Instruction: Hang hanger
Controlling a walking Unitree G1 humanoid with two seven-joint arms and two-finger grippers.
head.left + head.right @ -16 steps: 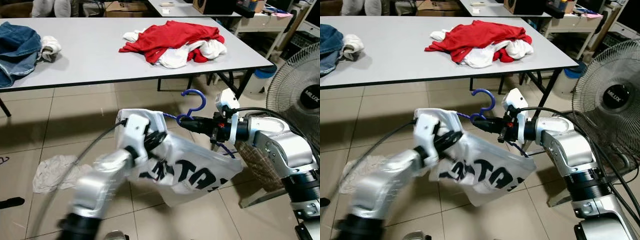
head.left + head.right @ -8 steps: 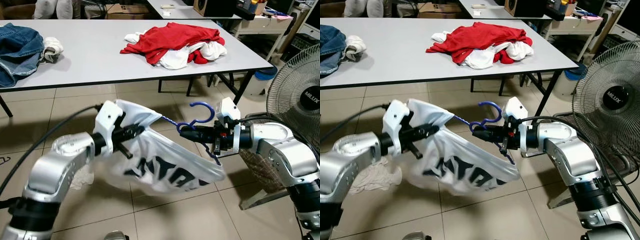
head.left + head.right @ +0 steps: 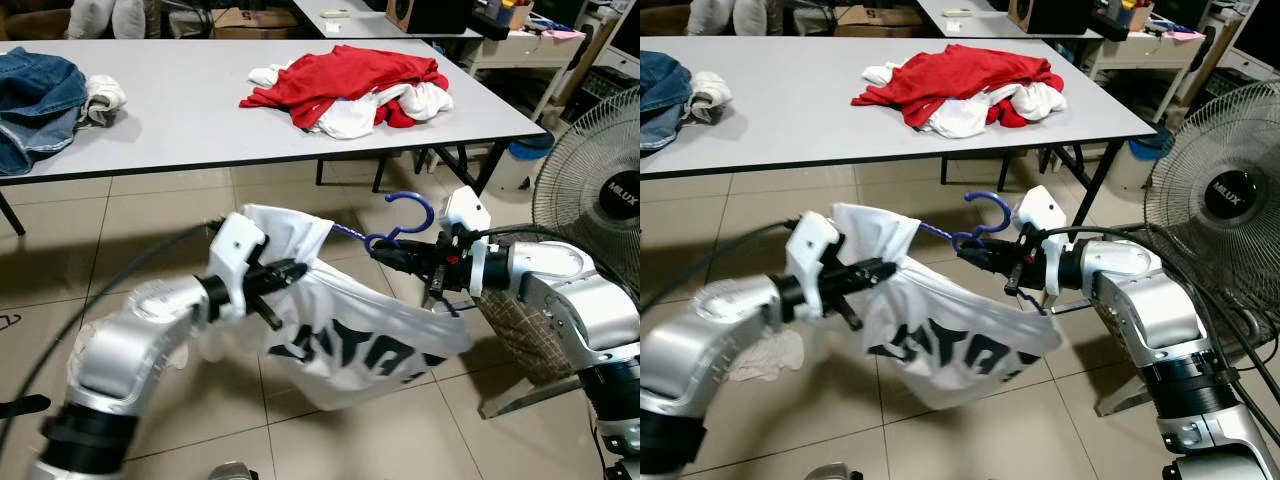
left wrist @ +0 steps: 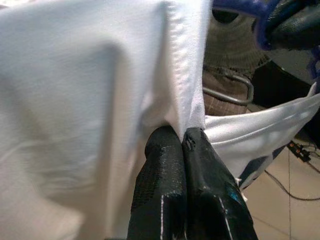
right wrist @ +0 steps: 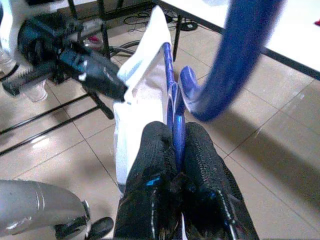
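Both arms are raised in front of the robot over the tiled floor (image 3: 150, 215), below the near edge of the grey bench (image 3: 180, 110). The right hand (image 3: 385, 250), at about 3 o'clock from frame centre, is clamped on the blue hanger (image 3: 400, 222) just below its hook, which curls upward; in the right wrist view the two black fingers (image 5: 150, 165) press tight on either side of the blue stem (image 5: 176, 135). The left hand (image 3: 290, 268), at about 9 o'clock from the hanger, is closed narrow on a fold of the white T-shirt (image 3: 340, 340); the left wrist view shows its fingertips (image 4: 165, 145) pinched together on the white hem. The shirt is draped on the hanger and stretched between the two hands, hanging below them with black lettering on its lower part, clear of the floor. On the bench, a heap of red and white clothes (image 3: 345, 85) lies at 12 o'clock from the hanger, and blue jeans (image 3: 35, 100) with a small white garment (image 3: 103, 95) lie at the far 10 o'clock end. A standing fan (image 3: 595, 190) is at 3 o'clock beyond the right arm, touching nothing. A crumpled white cloth (image 3: 770, 355) lies on the floor below the left arm.
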